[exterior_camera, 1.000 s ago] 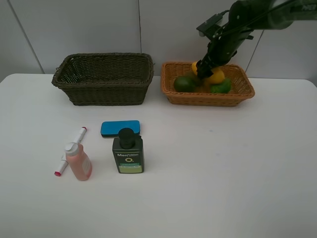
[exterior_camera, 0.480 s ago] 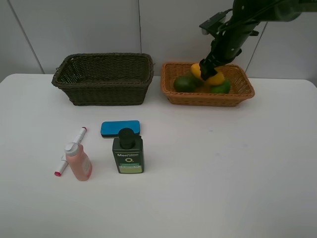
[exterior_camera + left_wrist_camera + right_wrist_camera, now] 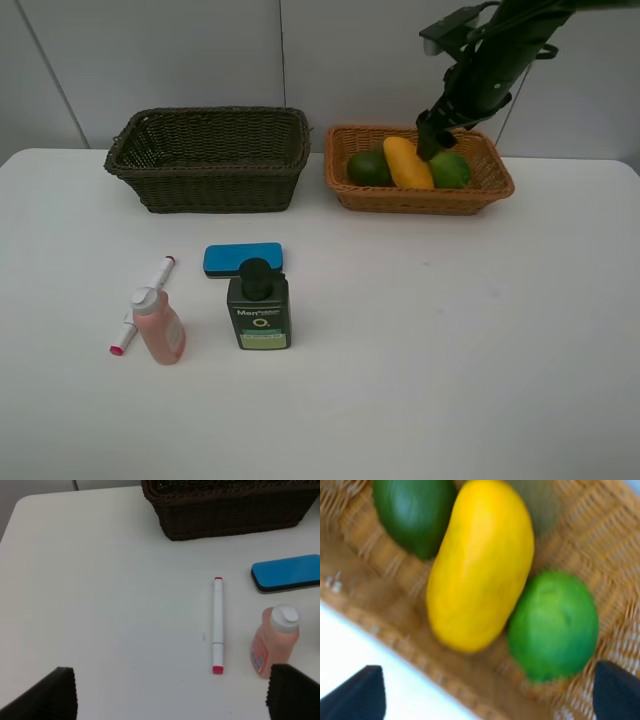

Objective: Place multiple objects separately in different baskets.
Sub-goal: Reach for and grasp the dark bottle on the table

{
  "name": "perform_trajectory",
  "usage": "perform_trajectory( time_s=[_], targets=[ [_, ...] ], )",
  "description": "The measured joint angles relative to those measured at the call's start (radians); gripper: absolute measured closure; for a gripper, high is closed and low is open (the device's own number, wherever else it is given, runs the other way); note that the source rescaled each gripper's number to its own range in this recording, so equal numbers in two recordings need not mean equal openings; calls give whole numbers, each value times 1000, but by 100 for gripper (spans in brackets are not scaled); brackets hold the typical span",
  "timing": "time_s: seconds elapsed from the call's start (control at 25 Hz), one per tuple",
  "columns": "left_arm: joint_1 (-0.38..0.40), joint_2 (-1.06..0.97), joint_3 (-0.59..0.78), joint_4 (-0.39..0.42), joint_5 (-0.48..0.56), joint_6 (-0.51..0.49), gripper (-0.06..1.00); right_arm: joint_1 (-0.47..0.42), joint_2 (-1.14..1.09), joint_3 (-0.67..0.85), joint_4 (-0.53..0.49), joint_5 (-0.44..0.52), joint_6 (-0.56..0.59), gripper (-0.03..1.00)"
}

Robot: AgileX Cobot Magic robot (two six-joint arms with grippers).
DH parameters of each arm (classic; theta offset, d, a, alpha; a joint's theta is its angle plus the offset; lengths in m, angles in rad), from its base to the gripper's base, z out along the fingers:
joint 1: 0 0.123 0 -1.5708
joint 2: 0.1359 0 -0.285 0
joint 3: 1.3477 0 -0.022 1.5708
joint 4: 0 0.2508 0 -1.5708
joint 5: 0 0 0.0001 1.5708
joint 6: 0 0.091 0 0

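The orange-tan basket (image 3: 420,198) holds a yellow mango (image 3: 408,163) (image 3: 480,565), with a dark green avocado (image 3: 368,168) (image 3: 415,512) on one side and a bright green round fruit (image 3: 450,170) (image 3: 554,625) on the other. My right gripper (image 3: 432,135) (image 3: 490,695) hovers open just above them and holds nothing. The dark basket (image 3: 210,160) (image 3: 230,510) looks empty. On the table lie a blue eraser (image 3: 243,258) (image 3: 287,573), a pump bottle (image 3: 259,308), a pink bottle (image 3: 158,328) (image 3: 275,642) and a marker (image 3: 160,272) (image 3: 218,625). My left gripper (image 3: 177,695) is open above the table, near the marker.
White table with a grey wall behind it. A dull blurred shape (image 3: 537,502) lies behind the mango in the orange basket. The left arm is out of the high view. The table's left edge (image 3: 10,525) is near the left gripper.
My right gripper has risen up and to the right, away from the fruit. The mango has turned and now lies uncovered in the orange basket. Nothing else has moved.
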Motion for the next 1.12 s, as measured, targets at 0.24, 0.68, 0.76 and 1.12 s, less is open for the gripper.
perform_trajectory(
  time_s=[0.24,0.68,0.76,1.12],
  targets=[
    [0,0,0,0,0,0,-6,0,-208,214,38,-33,-1,-2],
    [0,0,0,0,0,0,-6,0,-657,583,102,-59,9,-2],
    [0,0,0,0,0,0,-6,0,-735,631,102,-44,28,-2],
    [0,0,0,0,0,0,-6,0,-1068,835,52,16,184,-2]
  ],
)
